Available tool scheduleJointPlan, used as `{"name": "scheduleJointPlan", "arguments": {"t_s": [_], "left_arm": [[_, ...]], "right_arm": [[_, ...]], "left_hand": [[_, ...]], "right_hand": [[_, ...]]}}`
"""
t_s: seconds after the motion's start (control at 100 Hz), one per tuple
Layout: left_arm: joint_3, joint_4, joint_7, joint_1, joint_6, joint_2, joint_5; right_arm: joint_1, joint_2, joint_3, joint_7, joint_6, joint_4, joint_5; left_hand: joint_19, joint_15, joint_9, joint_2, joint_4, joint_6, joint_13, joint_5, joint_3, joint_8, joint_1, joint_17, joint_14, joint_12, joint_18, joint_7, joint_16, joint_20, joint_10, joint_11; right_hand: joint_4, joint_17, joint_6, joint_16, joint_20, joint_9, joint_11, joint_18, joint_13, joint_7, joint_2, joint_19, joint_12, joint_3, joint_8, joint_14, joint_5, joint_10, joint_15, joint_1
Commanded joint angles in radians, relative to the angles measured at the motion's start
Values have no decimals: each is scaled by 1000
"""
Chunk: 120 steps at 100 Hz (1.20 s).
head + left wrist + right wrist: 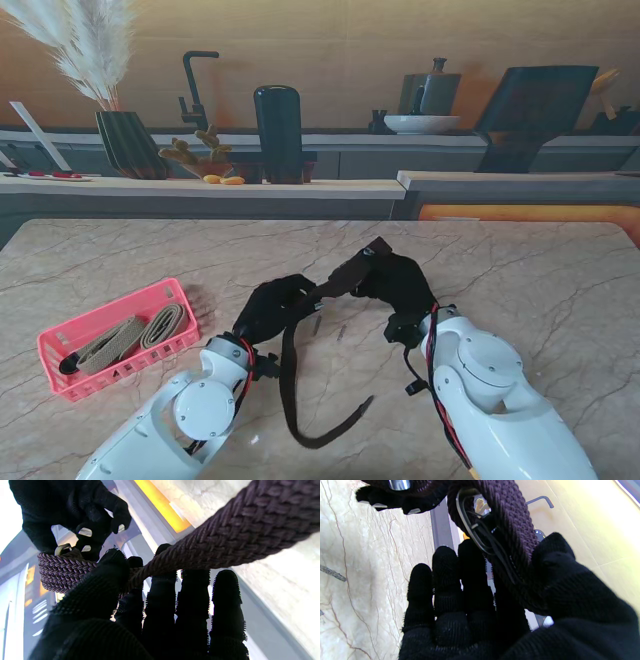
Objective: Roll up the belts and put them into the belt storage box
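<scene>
On the left of the marble-patterned beige worktop [520, 270] sits a pink slotted plastic storage box [118, 337], holding two tan woven belts [135, 335] lying side by side along its length. Just right of the box, the black-gloved left hand [272, 305] is raised off the worktop with a dark brown braided belt [293, 390] pinched between thumb and fingers [162, 562]; its wrist view shows the braid crossing the fingertips and curling into a loop with a metal buckle [61, 548] at its far end. From this hand the belt's free tail hangs down and curves across the worktop toward me, its tip lying between the two white forearms. To the right, the black-gloved right hand [400, 285] is closed on the belt's other, upper end, the thumb [552, 555] pressing the braid against the fingers. The strap between the two hands runs short and raised.
</scene>
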Motion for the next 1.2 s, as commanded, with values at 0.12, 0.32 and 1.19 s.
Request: {"name": "scheduleJointPlan", "arguments": {"t_s": [0.12,0.32,1.19], "left_arm": [[-19,-46,-189,14,-2,26,-124],[-5,-54,-289,0,9,33,-264],[105,85,7,-82,2,-30,-7]], "right_arm": [[-12,-9,-4,5,22,-17,46],[-10,-10,-6,13,35,-14,64],[18,-34,-48,-7,136,23,206]], "left_hand": [[-29,1,45,99,-54,-7,41,22,87,26,40,9,-10,-16,16,25,-25,-35,-7,27],[-53,25,33,143,-57,-47,51,-19,22,132,34,13,-32,76,1,48,27,-52,-40,99],[-364,-485,-912,-68,1,-90,-741,-596,214,-196,-535,-388,-88,-262,-161,-911,-159,-96,-41,-392]], "right_hand": [[51,8,-163,-11,14,0,8,-6,4,89,103,30,9,53,25,-36,67,21,-7,100],[51,8,-161,-12,15,1,9,-7,5,89,104,31,9,53,24,-37,66,19,-7,99],[56,11,-184,-10,15,-14,8,-16,5,84,116,35,8,33,20,-49,59,6,4,97]]}}
